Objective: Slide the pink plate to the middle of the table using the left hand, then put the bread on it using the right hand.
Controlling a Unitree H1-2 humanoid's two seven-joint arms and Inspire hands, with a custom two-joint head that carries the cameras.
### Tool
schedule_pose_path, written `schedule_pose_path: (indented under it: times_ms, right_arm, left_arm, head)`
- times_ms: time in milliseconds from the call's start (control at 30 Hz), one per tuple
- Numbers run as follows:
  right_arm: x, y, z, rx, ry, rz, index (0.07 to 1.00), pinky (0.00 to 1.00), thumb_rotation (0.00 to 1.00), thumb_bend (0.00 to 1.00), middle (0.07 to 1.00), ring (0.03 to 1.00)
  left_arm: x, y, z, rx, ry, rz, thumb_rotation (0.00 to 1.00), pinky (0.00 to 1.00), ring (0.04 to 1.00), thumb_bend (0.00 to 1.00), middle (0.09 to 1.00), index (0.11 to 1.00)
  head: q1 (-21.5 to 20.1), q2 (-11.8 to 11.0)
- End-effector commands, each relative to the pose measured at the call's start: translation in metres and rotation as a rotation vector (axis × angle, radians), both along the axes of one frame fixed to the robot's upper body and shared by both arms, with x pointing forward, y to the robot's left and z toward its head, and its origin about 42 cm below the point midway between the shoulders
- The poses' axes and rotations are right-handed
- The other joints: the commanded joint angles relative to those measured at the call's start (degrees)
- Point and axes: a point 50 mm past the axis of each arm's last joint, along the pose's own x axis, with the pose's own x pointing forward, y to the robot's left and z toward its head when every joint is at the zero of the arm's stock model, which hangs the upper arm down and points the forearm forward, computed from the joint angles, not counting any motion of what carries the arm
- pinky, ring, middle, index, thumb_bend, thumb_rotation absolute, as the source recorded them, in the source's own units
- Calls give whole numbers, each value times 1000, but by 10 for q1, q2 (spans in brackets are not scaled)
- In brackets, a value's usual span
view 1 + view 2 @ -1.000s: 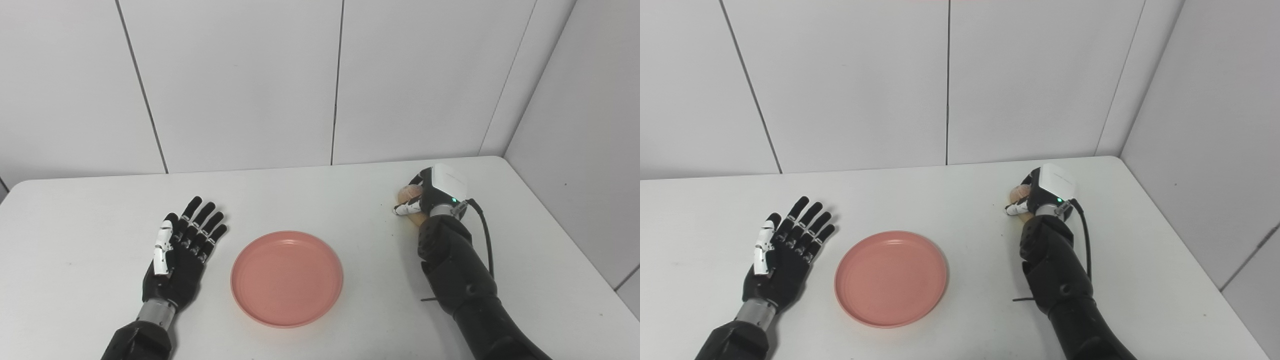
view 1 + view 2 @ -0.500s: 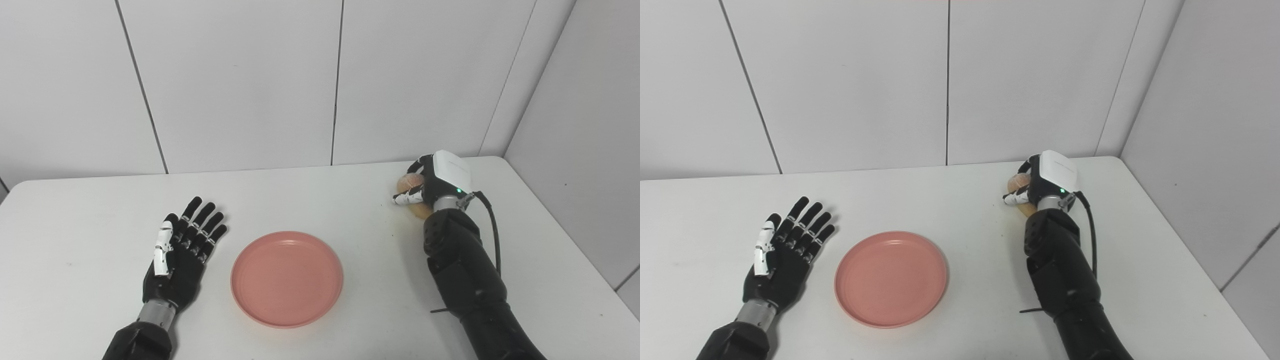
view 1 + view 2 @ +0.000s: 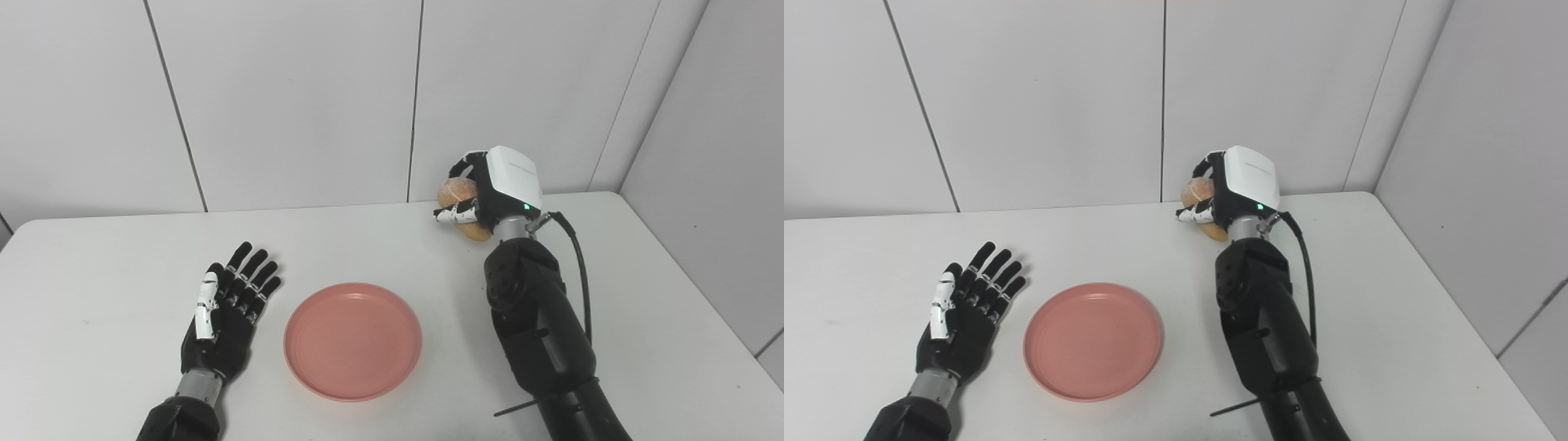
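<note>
Just one bread in right hand, one pink plate.

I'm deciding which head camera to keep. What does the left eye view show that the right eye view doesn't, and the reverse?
Only the left eye view shows the table's rounded far-left corner. Only the right eye view shows more of the side wall right of the table. Both show the right hand shut on the bread above the table, the empty pink plate, and the open left hand lying flat beside it, apart from its rim.
</note>
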Motion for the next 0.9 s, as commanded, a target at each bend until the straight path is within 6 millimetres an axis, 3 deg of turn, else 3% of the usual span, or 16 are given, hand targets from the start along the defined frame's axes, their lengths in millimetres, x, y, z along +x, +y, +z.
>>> schedule_pose_path:
  times_ms: [0, 233, 300, 433, 533, 633, 867]
  right_arm:
    - [-8, 15, 24, -27, -98, 39, 517, 232, 0, 520, 442, 319]
    - [-30, 60, 19, -36, -115, 162, 539, 260, 0, 517, 416, 338]
    - [-34, 64, 17, -35, -110, 180, 505, 247, 0, 523, 457, 316]
    - [-44, 77, 9, -26, -100, 252, 540, 291, 0, 518, 436, 393]
    - [-51, 87, 3, -28, -93, 275, 498, 205, 0, 526, 467, 283]
    - [-58, 94, -5, -35, -81, 305, 488, 160, 0, 528, 471, 233]
    - [-69, 101, -22, -50, -16, 341, 487, 187, 0, 527, 475, 275]
  left_arm:
    - [-12, -2, -26, 29, 129, 9, 1000, 903, 880, 319, 888, 883]
    - [-15, -11, -24, 47, 125, 20, 1000, 880, 865, 324, 875, 861]
    - [-16, -14, -24, 48, 126, 21, 1000, 880, 862, 323, 873, 860]
    - [-19, -24, -23, 54, 130, 26, 1000, 865, 860, 331, 870, 858]
    - [-21, -30, -21, 59, 134, 29, 1000, 865, 858, 329, 870, 860]
    - [-23, -36, -19, 60, 130, 28, 1000, 860, 854, 326, 867, 859]
    - [-23, -44, -20, 63, 120, 25, 1000, 851, 848, 334, 861, 851]
  head:
    - [2, 0]
    - [39, 5]
    - [52, 8]
    - [90, 15]
    - [103, 18]
    - [124, 23]
    - [150, 28]
